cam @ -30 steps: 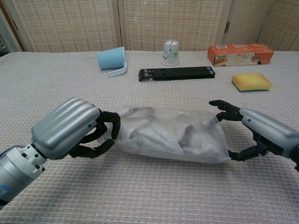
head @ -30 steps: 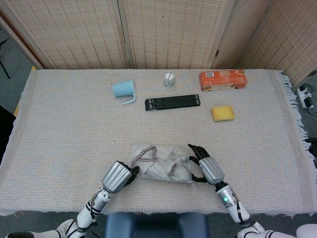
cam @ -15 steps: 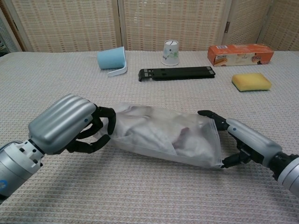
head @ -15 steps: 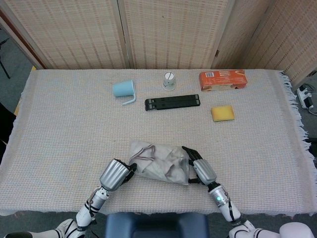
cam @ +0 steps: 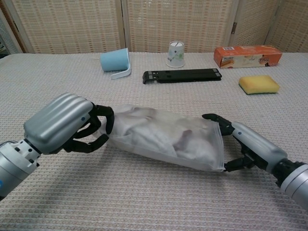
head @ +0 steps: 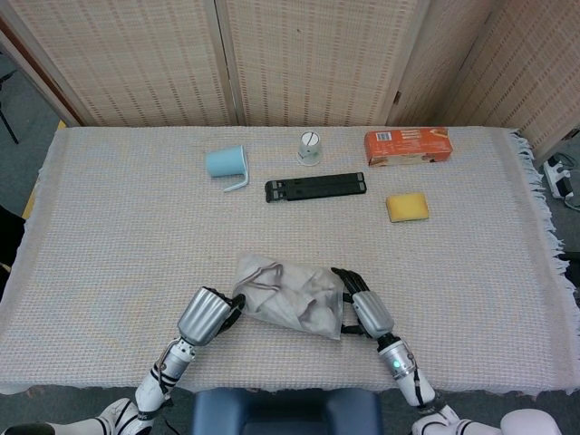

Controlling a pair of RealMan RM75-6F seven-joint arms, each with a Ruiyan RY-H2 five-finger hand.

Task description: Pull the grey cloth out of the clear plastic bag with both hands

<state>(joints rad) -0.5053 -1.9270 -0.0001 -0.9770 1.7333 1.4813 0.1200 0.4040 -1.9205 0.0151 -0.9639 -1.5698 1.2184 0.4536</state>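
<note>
While both hands have drawn a little nearer the left edge of the frame over the last second, the clear plastic bag (cam: 166, 139) has come with them, so the whole bundle now sits slightly more bunched, low and centre in both views. The left hand (cam: 67, 124) keeps its dark fingers curled around the bag's closed left end, gripping it. The right hand (cam: 243, 144) has slid in against the bag's open right edge; its fingers are parted, one over the top rim and one under the bottom corner, and I cannot tell whether they pinch the plastic or merely frame it. The grey cloth (cam: 159, 132) is crumpled wholly inside the bag, with none of it out yet. My reading is that the hands are only setting their hold, and the pulling itself is not yet begun.

Farther up the frame, well apart from all this, lie a yellow sponge (cam: 259, 84) at right, a black folded stand (cam: 183, 75) at centre, a blue cup (cam: 115, 60) on its side, a small white cup (cam: 176, 54) and an orange box (cam: 247, 56) at upper right.
</note>
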